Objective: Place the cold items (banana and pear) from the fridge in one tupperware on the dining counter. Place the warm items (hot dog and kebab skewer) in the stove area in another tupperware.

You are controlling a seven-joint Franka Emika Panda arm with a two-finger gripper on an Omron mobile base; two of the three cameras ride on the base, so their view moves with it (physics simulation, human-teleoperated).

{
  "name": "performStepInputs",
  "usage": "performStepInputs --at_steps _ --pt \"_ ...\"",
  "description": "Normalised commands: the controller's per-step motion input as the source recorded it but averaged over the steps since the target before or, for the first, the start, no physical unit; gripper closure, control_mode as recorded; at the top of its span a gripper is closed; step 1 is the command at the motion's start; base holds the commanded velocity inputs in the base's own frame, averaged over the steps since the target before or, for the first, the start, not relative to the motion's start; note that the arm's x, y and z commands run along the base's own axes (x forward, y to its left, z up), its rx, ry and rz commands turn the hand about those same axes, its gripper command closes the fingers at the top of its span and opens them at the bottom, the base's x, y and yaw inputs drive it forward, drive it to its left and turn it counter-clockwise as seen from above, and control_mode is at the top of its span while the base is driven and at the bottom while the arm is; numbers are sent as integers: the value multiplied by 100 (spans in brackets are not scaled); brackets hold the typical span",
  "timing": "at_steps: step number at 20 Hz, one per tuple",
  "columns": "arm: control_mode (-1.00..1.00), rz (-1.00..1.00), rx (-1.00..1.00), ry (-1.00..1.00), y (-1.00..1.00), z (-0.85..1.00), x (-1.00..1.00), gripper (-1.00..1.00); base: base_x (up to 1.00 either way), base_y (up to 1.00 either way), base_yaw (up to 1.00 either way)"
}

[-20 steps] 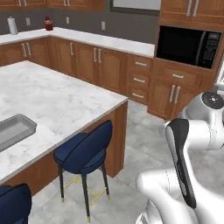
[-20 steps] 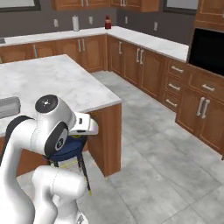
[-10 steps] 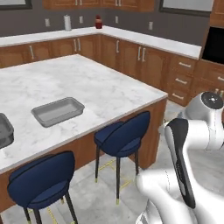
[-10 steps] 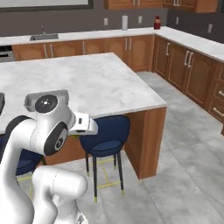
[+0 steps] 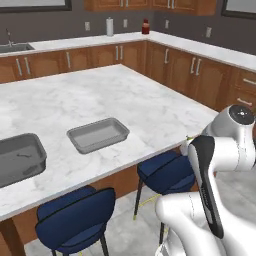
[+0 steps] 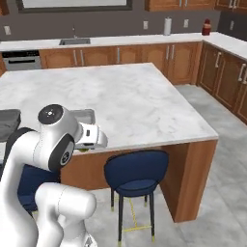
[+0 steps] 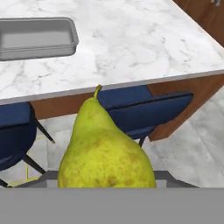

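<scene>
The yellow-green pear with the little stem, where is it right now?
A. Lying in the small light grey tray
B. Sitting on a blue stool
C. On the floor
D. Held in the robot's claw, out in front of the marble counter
D: in the hand view the yellow-green pear sits right at the claw, above the blue stools, and the small light grey tray on the marble counter is empty.

Two navy stools [image 5: 165, 172] by the island, paper towel roll [image 5: 109, 26] (back wall), red bottle [image 5: 145, 26], sink [image 6: 75, 41]

Showing no readable text, labels, brand marks, numbers or signs on any surface; nothing legible appearing on tabletop, cabinets or trays.
</scene>
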Motion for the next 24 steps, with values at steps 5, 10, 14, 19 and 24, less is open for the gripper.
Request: performStepInputs --at_steps 5,10,14,19,24 --pt "100 0 0 0 0 0 0 100 58 8 32" --pt "100 0 0 0 0 0 0 100 56 -2 36" --pt "100 0 0 0 0 0 0 100 51 -17 39" --pt "-100 7 0 1 -2 0 10 100 37 -15 30" --pt "-100 28 0 5 0 0 58 100 0 0 0"
